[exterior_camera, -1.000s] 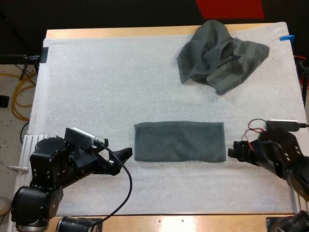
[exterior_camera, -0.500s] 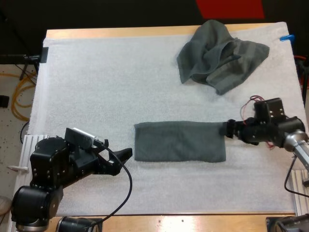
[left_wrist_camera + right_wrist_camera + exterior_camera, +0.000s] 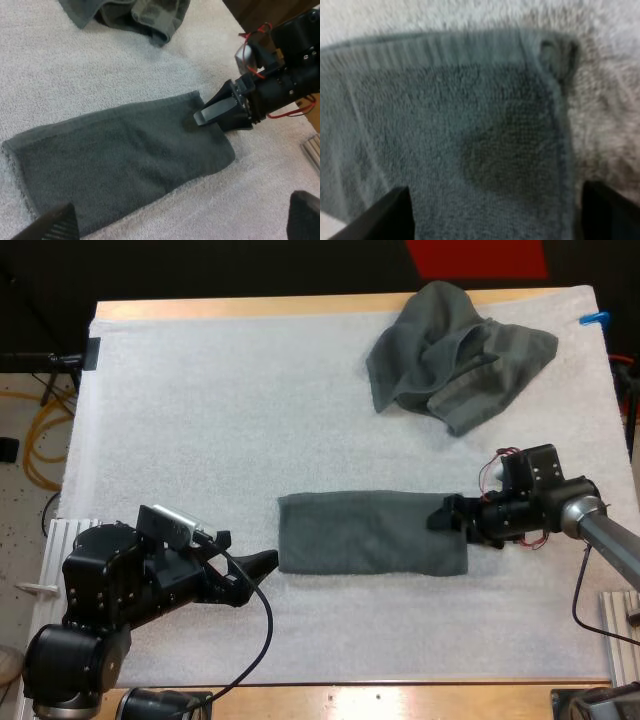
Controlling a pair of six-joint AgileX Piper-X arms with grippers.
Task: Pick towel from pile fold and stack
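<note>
- folded towel [image 3: 372,532]: a flat, dark grey-green rectangle on the white mat [image 3: 200,420], lying lengthwise between the two claws. Its right short end is under the right gripper and its left short end is just ahead of the left gripper's tips.
- right gripper [image 3: 441,517]: lowered over the far right corner of the folded towel. The fingers [image 3: 395,212] are spread wide and the hemmed edge lies flat between them, so the claw is released. Whether the tips touch the cloth is hard to judge.
- left gripper [image 3: 262,562]: high over the mat, pointing at the towel's left end and just short of it. Its fingers [image 3: 52,225] stand apart, grasping nothing.
- crumpled towel [image 3: 455,355]: a loose heap well beyond the right gripper, near the mat's far edge and clear of the folded towel.
- wooden table [image 3: 250,308]: its rim shows around the mat.
</note>
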